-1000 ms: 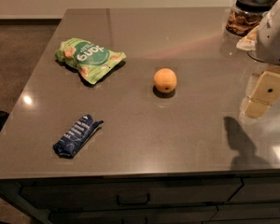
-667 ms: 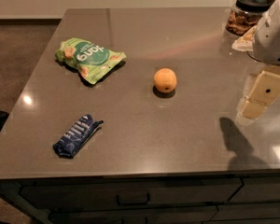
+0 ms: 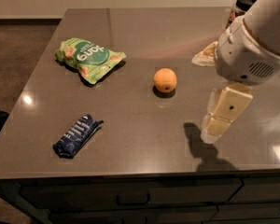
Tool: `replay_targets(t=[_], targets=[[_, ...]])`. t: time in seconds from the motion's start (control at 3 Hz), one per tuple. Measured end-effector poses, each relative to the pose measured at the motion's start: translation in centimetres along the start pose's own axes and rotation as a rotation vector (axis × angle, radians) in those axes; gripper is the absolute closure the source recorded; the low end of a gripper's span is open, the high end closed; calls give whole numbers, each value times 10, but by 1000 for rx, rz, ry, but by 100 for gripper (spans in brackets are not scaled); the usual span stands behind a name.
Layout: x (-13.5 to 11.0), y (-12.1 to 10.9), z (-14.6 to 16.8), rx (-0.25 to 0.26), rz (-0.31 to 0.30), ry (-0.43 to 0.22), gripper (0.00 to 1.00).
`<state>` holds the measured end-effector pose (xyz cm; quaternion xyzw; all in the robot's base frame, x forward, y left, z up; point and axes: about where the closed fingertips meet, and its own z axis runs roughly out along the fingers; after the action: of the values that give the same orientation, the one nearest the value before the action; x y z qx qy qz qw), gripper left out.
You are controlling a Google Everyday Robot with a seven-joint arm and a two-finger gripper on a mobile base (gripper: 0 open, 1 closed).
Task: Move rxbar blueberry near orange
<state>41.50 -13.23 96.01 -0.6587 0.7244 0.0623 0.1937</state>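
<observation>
Smooth semi-gloss desk [image 3: 130, 143]. Crinkled glossy wrapper on rxbar blueberry [image 3: 77, 135]. Matt dimpled peel on orange [image 3: 165, 80]. Shiny film chip bag [image 3: 89, 58]. Smooth cream plastic claw [image 3: 213, 130] over desk's right side.

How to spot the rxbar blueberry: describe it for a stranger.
Start at the front left corner of the grey table: the rxbar blueberry lies there, far from the gripper hanging over the right side. It is the only dark navy oblong with white lettering, unlike the green chip bag and the round orange.
</observation>
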Motion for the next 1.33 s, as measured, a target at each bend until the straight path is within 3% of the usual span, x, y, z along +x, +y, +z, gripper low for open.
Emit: replay_targets(t=[0.67,1.33], targets=[[-89,17,62,-108,-189,-117,0],[-158,28,117,-212,-333,-153,0]])
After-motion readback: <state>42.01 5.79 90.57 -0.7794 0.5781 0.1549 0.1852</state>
